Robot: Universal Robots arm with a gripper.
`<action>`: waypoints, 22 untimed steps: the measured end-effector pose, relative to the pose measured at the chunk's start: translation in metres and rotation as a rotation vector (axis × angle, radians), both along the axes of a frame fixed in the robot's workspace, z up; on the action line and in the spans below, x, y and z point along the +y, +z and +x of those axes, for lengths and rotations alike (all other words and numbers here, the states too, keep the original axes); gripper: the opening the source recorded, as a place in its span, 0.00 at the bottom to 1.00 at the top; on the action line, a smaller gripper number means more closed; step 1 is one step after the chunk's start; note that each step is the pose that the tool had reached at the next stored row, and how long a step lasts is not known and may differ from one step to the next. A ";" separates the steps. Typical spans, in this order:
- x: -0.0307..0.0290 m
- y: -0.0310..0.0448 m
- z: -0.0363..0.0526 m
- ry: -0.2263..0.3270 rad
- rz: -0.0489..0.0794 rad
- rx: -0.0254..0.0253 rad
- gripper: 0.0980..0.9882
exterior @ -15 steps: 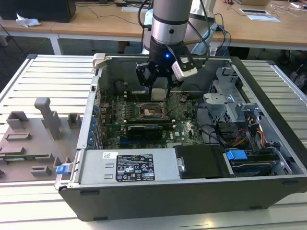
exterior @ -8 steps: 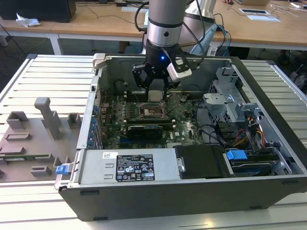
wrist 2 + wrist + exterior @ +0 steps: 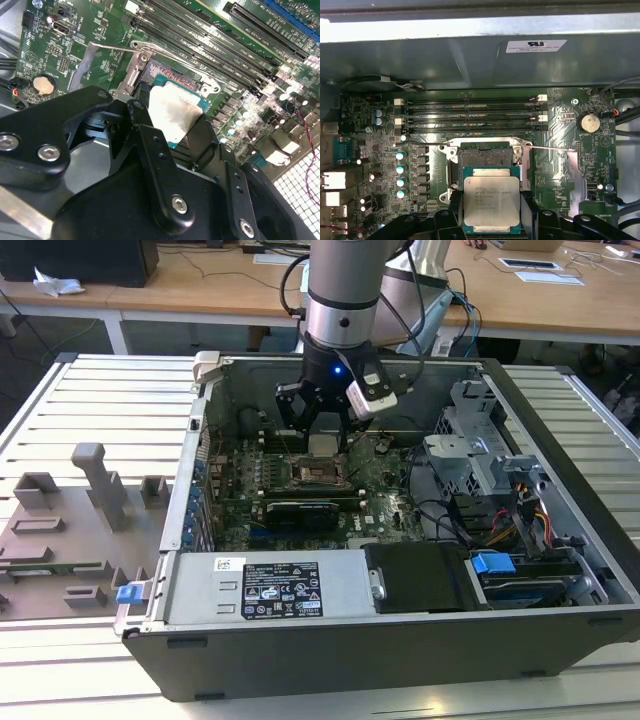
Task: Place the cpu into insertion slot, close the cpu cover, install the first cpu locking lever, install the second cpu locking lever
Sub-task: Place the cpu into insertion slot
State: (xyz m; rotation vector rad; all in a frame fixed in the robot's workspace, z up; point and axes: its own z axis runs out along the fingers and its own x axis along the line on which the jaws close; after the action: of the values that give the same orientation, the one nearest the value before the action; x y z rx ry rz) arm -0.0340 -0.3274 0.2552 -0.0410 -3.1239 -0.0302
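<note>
My gripper [image 3: 322, 438] hangs inside the open computer case, shut on the cpu [image 3: 491, 200], a flat square chip with a silver-grey top. Its black fingers [image 3: 527, 205] clamp two opposite edges of the chip. The cpu [image 3: 175, 115] is held just above the insertion slot [image 3: 485, 156], a dark square socket with a silvery rim, and is offset to one side of it. The cpu cover [image 3: 578, 172] is swung open beside the socket, as is also seen in the second wrist view [image 3: 82, 67]. A thin wire locking lever [image 3: 552, 148] sticks out sideways from the socket.
Long black memory slots [image 3: 475, 114] run beside the socket. A black expansion card [image 3: 300, 510] lies in front of it, the power supply [image 3: 270, 590] at the case's near wall, and a drive cage [image 3: 480, 455] on the exterior view's right. Grey fixtures [image 3: 95, 485] stand on the table outside.
</note>
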 end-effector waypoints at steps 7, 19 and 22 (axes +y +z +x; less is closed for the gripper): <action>0.0000 -0.0001 0.0000 -0.034 -0.002 0.0000 0.50; 0.0000 -0.0003 0.0000 -0.294 -0.002 0.0002 0.50; 0.0000 -0.0004 0.0000 -0.365 -0.002 0.0003 0.50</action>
State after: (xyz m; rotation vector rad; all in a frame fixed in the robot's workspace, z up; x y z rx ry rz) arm -0.0340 -0.3274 0.2548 -0.6080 -3.0681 -0.0315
